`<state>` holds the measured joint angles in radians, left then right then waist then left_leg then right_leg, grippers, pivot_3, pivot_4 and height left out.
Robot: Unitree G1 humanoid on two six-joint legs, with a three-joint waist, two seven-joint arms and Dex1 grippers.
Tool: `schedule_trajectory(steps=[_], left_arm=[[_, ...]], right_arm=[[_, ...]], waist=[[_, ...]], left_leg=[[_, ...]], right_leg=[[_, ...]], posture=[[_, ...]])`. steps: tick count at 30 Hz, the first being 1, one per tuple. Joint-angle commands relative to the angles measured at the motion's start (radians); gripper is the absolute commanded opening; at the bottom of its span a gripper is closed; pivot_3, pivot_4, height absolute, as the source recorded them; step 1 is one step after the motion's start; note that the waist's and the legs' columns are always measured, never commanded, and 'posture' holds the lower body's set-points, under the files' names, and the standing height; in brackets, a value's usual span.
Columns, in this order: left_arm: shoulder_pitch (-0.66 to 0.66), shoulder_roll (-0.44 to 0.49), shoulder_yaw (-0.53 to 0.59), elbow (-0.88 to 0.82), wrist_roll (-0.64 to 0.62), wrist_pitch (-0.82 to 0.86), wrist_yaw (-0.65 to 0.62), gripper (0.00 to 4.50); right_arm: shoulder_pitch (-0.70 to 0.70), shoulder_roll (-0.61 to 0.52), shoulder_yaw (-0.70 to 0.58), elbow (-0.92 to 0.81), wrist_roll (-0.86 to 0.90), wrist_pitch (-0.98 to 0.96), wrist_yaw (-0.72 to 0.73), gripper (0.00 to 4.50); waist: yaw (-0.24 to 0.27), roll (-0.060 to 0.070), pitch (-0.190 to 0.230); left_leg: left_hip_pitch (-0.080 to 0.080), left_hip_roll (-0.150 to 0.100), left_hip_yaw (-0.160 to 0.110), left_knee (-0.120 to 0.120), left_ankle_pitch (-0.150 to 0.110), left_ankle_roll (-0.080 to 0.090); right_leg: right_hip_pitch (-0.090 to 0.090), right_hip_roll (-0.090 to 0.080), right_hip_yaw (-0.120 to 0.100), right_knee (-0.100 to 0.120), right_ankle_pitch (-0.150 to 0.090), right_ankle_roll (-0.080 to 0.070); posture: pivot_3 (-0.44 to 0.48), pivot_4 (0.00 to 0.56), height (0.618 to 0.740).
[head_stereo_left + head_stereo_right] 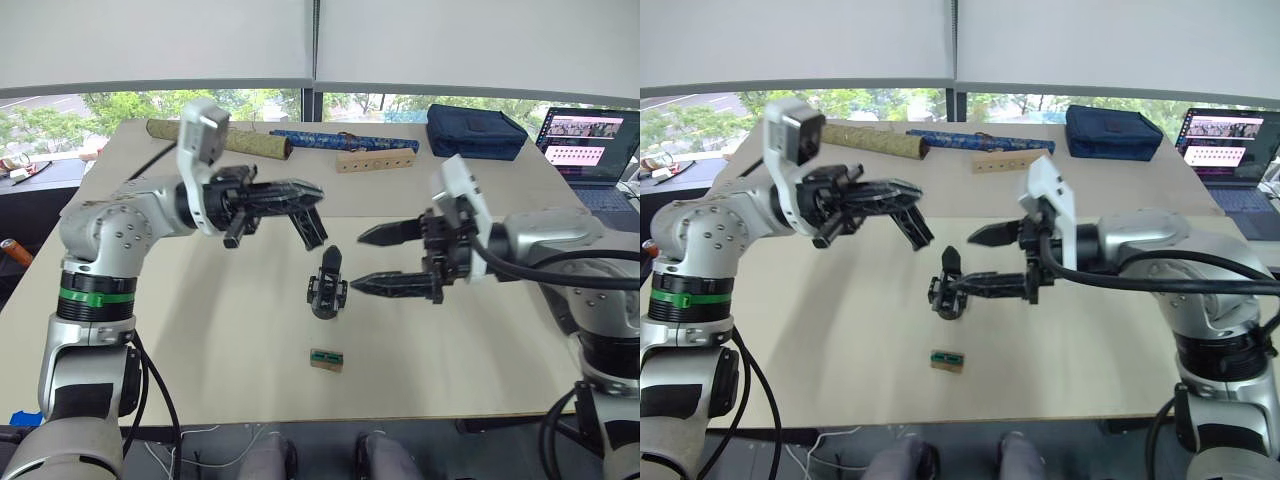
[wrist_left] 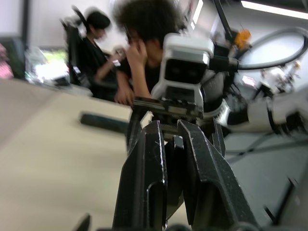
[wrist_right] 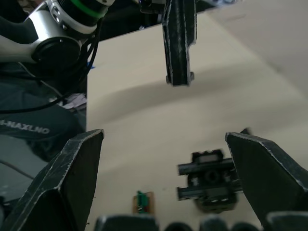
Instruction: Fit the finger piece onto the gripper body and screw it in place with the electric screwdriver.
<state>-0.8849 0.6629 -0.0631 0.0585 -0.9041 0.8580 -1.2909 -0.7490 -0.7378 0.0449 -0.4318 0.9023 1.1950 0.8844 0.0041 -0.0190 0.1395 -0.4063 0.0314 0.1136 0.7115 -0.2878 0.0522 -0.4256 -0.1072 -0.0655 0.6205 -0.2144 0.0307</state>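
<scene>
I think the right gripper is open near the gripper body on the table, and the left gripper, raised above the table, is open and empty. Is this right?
Not fully. The left gripper is shut on the finger piece; the right wrist view shows it hanging above the table. The rest stands: the right gripper is open near the gripper body.

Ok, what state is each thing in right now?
Left end effector: shut on the finger piece, which hangs above the table.
Right end effector: open, empty, beside the gripper body.
Gripper body: upright on the table, one finger fitted.
Laptop: open, screen lit.
</scene>
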Motion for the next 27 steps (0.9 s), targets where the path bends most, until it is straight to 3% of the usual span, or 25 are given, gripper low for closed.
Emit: schedule_trajectory(steps=[1,13,24,27], left_arm=[[-0.01,-0.021,0.001,-0.051,0.01,-0.004,-0.014,0.0],[0.033,-0.04,0.004,-0.14,0.021,0.041,0.017,0.0],[0.038,-0.037,-0.003,-0.142,0.033,0.048,0.012,0.0],[0.042,-0.04,-0.008,-0.141,0.045,0.038,0.008,0.0]], right_arm=[[-0.057,0.053,-0.015,-0.023,0.06,0.09,-0.091,4.46],[-0.128,0.227,-0.106,-0.003,0.263,0.252,-0.317,4.46],[-0.113,0.22,-0.078,0.003,0.28,0.23,-0.348,4.46],[-0.109,0.227,-0.074,0.005,0.274,0.223,-0.359,3.66]], waist=[[0.001,0.0,0.0],[0.005,0.0,0.0],[0.003,0.0,0.0],[0.003,0.0,0.0]], left_leg=[[0.0,0.0,0.0,0.0,0.0,0.0],[0.0,0.0,-0.001,0.001,0.0,0.001],[0.0,0.0,-0.001,0.001,0.0,0.001],[0.0,0.0,-0.001,0.001,0.0,0.001]], right_leg=[[0.0,0.0,0.0,0.0,0.0,0.0],[0.0,-0.001,0.0,0.002,0.0,0.0],[0.0,-0.001,0.0,0.002,0.0,0.0],[0.0,-0.001,0.0,0.002,0.0,0.0]], posture=[[0.0,0.15,0.74],[0.0,0.15,0.74],[0.0,0.15,0.74],[0.0,0.15,0.74]])
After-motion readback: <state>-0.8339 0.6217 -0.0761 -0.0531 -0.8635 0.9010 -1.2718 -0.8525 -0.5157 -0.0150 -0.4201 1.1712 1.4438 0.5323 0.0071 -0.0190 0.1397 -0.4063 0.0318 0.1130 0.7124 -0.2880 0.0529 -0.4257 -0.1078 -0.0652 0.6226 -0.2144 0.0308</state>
